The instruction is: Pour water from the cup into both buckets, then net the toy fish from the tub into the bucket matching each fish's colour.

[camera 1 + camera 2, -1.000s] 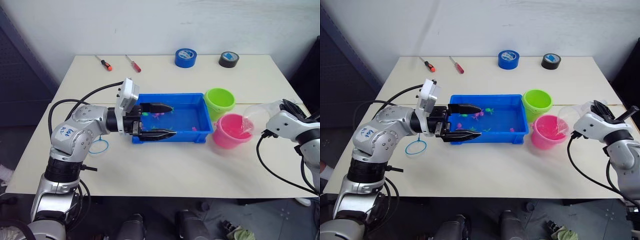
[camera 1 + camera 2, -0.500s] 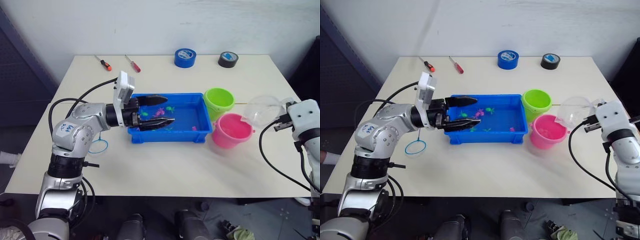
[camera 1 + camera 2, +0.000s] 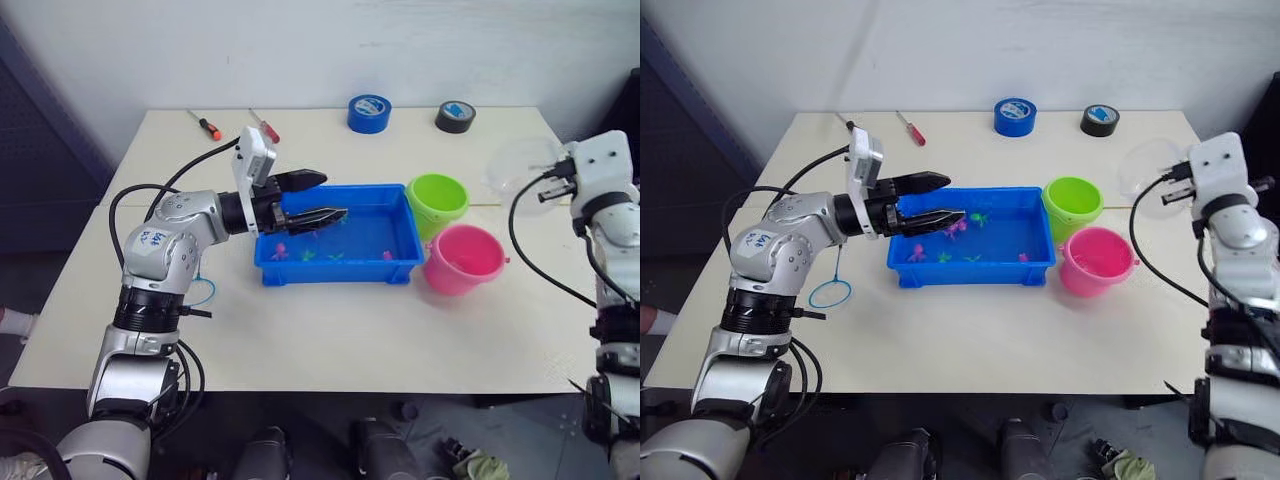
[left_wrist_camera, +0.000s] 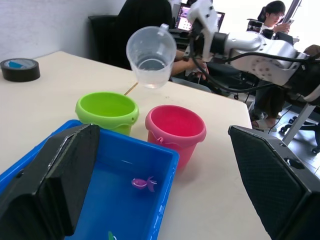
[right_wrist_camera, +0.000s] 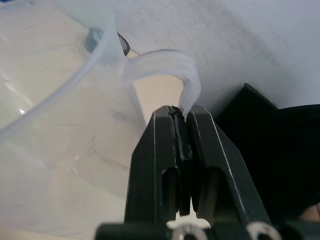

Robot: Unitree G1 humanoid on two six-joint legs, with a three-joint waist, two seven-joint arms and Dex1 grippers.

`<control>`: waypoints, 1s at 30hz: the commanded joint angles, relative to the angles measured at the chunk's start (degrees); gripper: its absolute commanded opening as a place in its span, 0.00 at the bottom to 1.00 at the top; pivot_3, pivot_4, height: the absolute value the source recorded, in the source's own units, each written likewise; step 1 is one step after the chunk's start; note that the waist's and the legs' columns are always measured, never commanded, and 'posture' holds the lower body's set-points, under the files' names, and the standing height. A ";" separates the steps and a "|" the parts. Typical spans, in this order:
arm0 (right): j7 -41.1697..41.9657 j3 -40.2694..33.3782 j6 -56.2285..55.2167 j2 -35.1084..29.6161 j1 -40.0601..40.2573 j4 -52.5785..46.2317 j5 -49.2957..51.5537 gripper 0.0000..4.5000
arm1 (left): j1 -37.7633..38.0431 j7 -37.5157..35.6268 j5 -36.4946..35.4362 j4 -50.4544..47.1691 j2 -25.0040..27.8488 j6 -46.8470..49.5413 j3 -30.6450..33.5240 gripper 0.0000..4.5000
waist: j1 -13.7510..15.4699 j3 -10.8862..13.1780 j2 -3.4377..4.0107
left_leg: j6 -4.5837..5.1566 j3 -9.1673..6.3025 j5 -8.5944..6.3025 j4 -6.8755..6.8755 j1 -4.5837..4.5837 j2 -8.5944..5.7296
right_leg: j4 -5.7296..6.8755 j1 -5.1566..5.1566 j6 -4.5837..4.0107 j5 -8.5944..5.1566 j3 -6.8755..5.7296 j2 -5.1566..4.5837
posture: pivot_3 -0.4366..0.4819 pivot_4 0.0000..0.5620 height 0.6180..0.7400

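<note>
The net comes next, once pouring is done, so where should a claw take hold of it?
By the thin stick, coming from above. The net lies flat on the table left of the tub, its hoop nearest the robot; much of the stick is hidden behind the left arm.

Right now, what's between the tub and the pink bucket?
Nothing: in the left eye view, just a narrow strip of bare table separates the tub from the pink bucket.
</note>
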 commanded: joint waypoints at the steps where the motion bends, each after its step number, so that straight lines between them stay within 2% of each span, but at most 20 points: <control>1: -2.78 2.49 -5.41 -0.46 -5.66 6.63 -3.18 0.01 | -0.95 -0.44 0.68 -0.19 -0.29 -1.21 0.09 1.00 | -0.02 0.00 0.00 | -0.02 0.00 0.01 0.02 -0.12 0.02 | 0.24 -0.12 0.00 0.00 0.01 -0.03 | 0.48 0.27 1.00; 5: -4.88 7.70 -10.28 -0.59 -9.89 13.45 -8.01 0.01 | -0.58 -0.45 1.43 -0.28 -0.43 -1.44 0.23 1.00 | -0.21 0.00 0.00 | -0.04 0.20 0.04 0.09 -0.37 0.00 | 0.53 -0.62 0.02 0.01 0.02 -0.04 | 0.48 0.27 1.00; 12: -8.15 15.41 -17.08 -0.82 -14.47 19.56 -15.48 0.01 | 0.39 -0.28 1.35 -1.67 0.09 -0.86 0.71 1.00 | -0.72 0.00 0.00 | -0.07 0.34 0.06 0.09 -0.38 0.01 | 0.56 -0.74 0.01 0.01 0.11 -0.03 | 0.48 0.27 1.00; 30: -19.43 29.18 -24.61 -1.02 -22.29 24.46 -31.53 0.01 | 2.06 0.56 0.84 -4.44 -0.07 0.00 0.91 1.00 | -1.55 0.00 0.00 | -0.11 0.38 0.08 0.10 -0.35 0.04 | 0.68 -0.78 0.01 0.01 0.16 -0.04 | 0.48 0.27 1.00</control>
